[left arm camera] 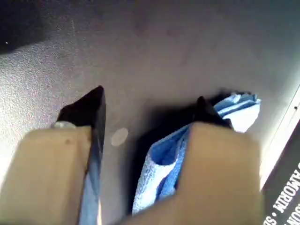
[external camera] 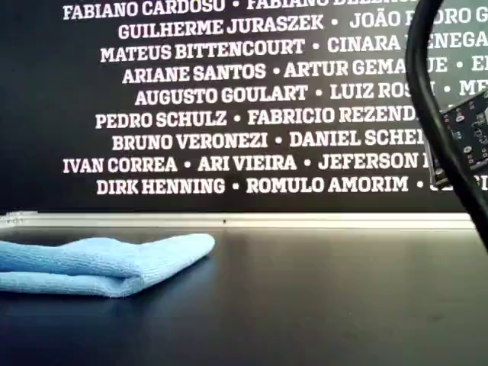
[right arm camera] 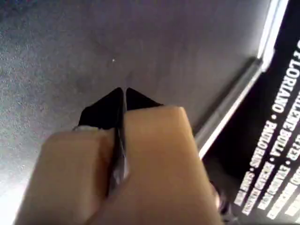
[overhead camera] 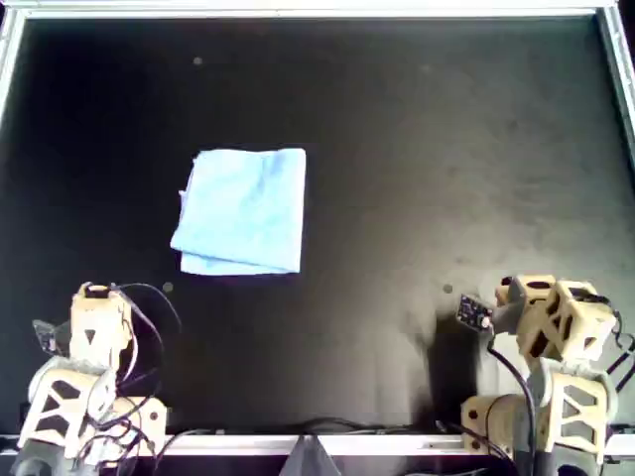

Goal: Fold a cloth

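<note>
Light-blue microfibre, folded over on itself, that's the cloth (overhead camera: pixel 243 211) lying flat on the black bench (overhead camera: pixel 417 198), left of centre in the overhead view and roughly midway between the far rim and the near rim. Its far edge runs straight and tidy, while the near edge shows a second layer peeking out underneath, a little skewed at the near-left corner in that view. From the exterior view the cloth (external camera: pixel 99 264) sits low at that view's left, a rounded fold facing the camera and the layers stacked soft and slightly puffed. Nothing is touching it. Over to the left gripper (left arm camera: pixel 150 105): jaws parted, dark fingertips spread wide with bare bench and part of the cloth in view between them, and more of the cloth (left arm camera: pixel 164 164) showing beyond the far finger, not held. In the overhead view that left arm (overhead camera: pixel 89 367) is tucked at the near-left corner of the bench, well apart from the cloth. The right gripper (right arm camera: pixel 124 93) has its two black tips pressed together, nothing between them, hanging over empty black surface near the metal rim (right arm camera: pixel 234 108). The right arm (overhead camera: pixel 546 357) sits at the near-right corner in the overhead view, well away from the cloth. Behind the bench, a dark wall (external camera: pixel 229 99) carries rows of white printed names.
</note>
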